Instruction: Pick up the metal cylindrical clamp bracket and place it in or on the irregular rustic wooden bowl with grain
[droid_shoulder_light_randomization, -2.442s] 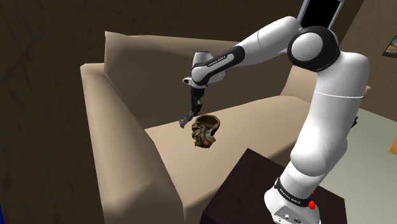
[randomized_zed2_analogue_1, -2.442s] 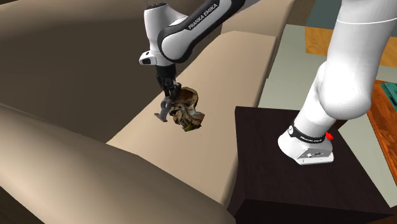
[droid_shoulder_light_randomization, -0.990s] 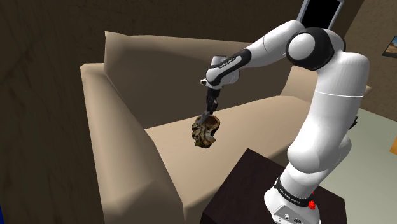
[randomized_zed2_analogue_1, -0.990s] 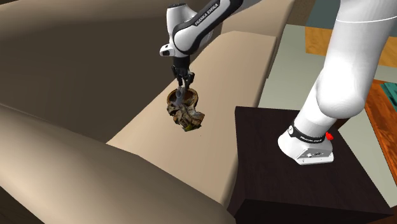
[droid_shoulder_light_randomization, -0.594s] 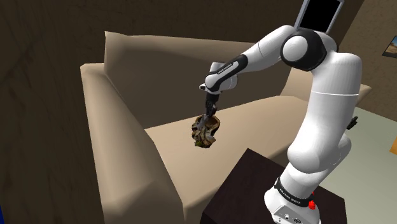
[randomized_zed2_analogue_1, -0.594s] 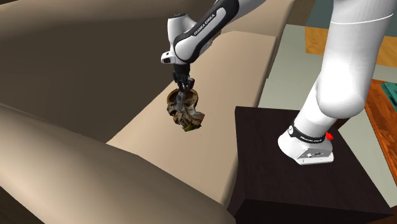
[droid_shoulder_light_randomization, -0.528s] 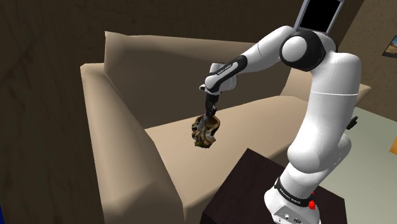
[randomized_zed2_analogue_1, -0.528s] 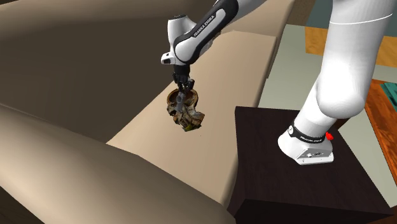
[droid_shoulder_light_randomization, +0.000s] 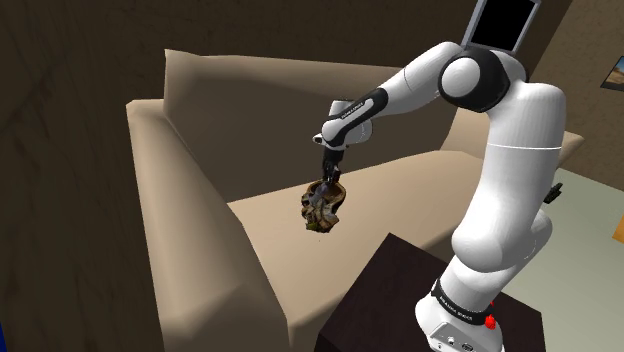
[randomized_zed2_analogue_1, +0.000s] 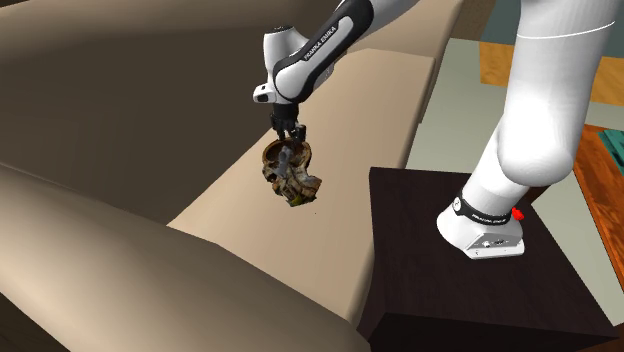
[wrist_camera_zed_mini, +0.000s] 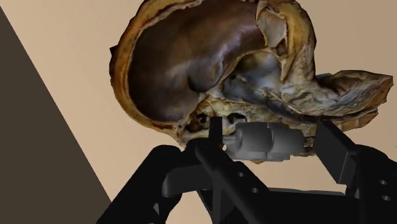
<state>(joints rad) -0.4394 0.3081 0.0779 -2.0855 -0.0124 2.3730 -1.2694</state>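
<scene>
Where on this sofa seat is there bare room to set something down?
Bare seat cushion runs from the wooden bowl toward the near armrest, and again beyond the bowl toward the sofa's far end. Crowded only at the bowl, where the gripper and clamp bracket are.

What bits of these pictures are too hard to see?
The clamp bracket: tiny in the shoulder view, lost against the tool and bowl.
Whether it touches the wooden bowl: in the wrist view they overlap, so I cannot tell.
The bowl's far rim: cut off by the wrist view's edge.
The sofa: its ends run off the second exterior view.
</scene>
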